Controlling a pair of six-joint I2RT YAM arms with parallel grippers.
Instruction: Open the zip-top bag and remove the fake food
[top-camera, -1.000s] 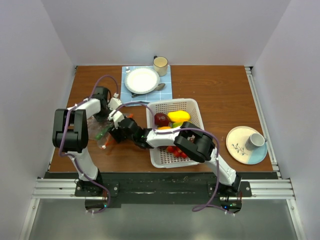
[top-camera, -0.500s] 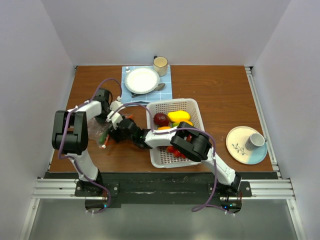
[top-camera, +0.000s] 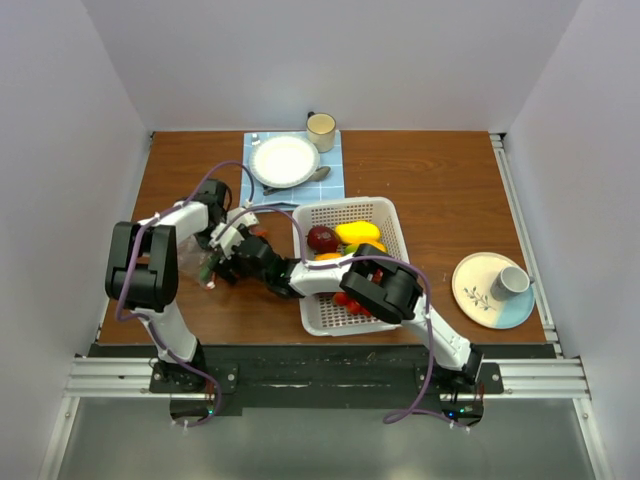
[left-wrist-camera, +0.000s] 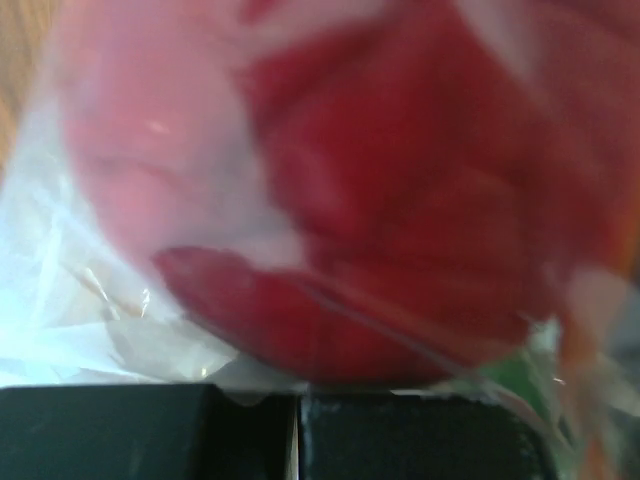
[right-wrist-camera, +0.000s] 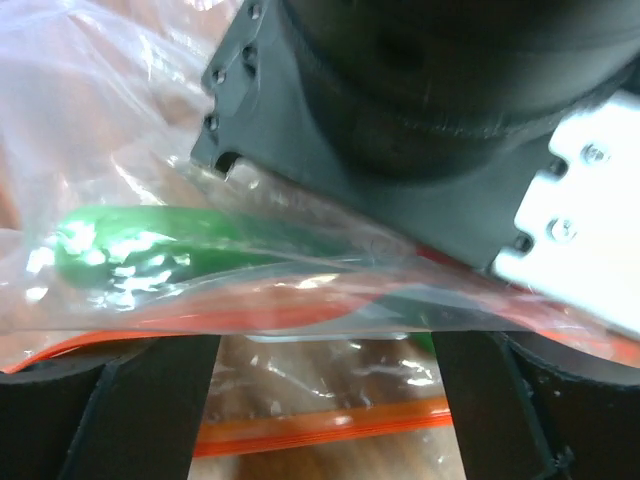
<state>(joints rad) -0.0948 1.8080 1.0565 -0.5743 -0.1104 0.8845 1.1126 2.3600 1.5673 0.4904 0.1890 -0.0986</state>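
The zip-top bag (top-camera: 200, 262) lies crumpled on the table left of the white basket (top-camera: 400, 240). My left gripper (top-camera: 222, 240) is shut, and its fingers (left-wrist-camera: 250, 430) pinch the clear plastic. A large red piece of fake food (left-wrist-camera: 400, 200) fills the left wrist view inside the bag. My right gripper (top-camera: 234, 262) is open with its fingers (right-wrist-camera: 130, 400) wide apart and bag film between them. The right wrist view shows a green piece (right-wrist-camera: 150, 250), the orange-red zip strip (right-wrist-camera: 320, 430) and the left gripper's body (right-wrist-camera: 420, 100) close above. Maroon (top-camera: 322, 238) and yellow (top-camera: 357, 232) food lie in the basket.
A white plate (top-camera: 284, 160), a spoon and a cream mug (top-camera: 321, 130) sit on a blue mat at the back. A saucer with a cup (top-camera: 492, 288) stands at the right. The basket is right beside both grippers.
The left gripper has moved a little toward the front and to the right, drawing the bag with it. The right gripper has stayed at the bag's near right side.
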